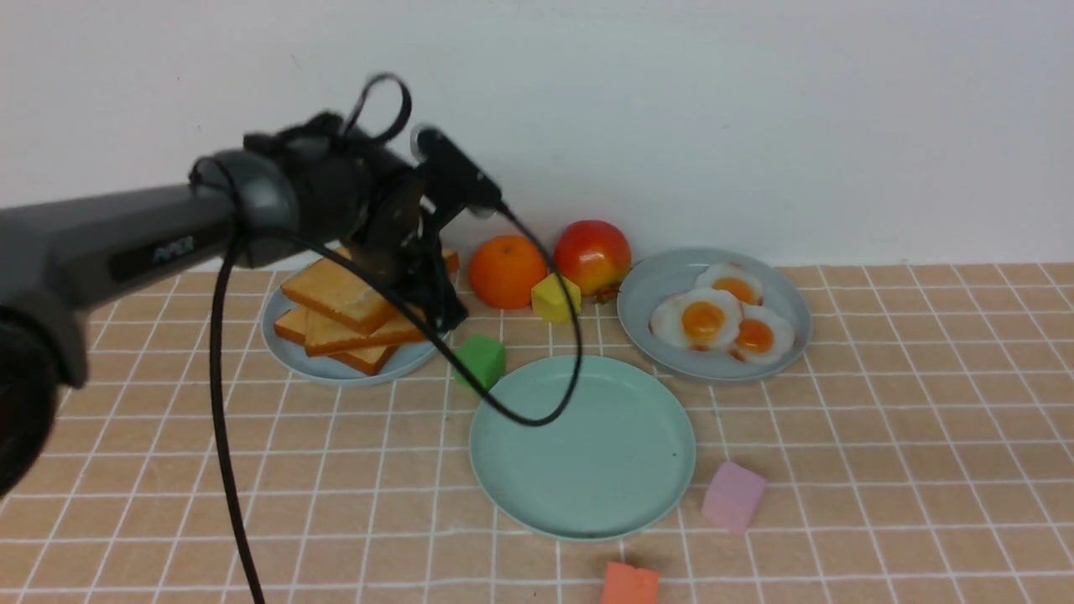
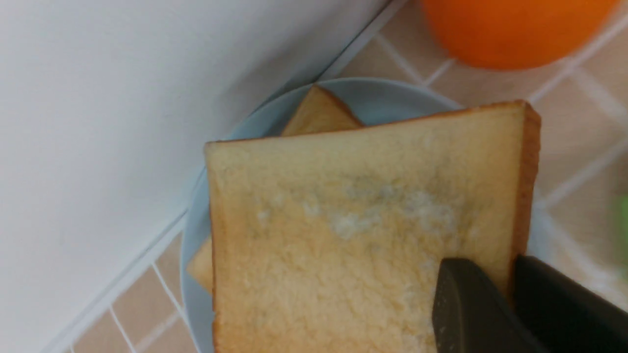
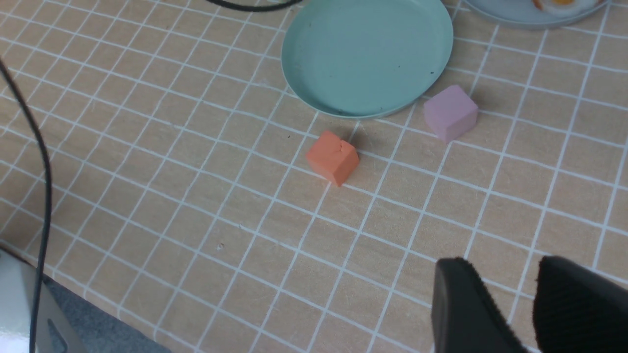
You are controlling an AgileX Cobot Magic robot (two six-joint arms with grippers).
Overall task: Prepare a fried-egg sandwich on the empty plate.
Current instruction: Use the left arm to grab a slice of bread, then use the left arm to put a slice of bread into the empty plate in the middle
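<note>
We observe the left gripper (image 2: 512,282) nearly closed, its fingers pinching the edge of a square toast slice (image 2: 353,220). Beneath it, we note the pale blue plate (image 1: 342,369) bearing further toast slices (image 1: 367,361). The round mint-green plate (image 1: 582,453) lies to the gripper's right, nearer us, bare.

We see a smooth, plain white wall (image 1: 537,101) rising behind a flat surface of light-brown square tiles (image 1: 881,503) ruled with pale whitish lines, with a speckled dark grey-blue surface (image 3: 108,318) beyond its edge, all in soft, even light.
</note>
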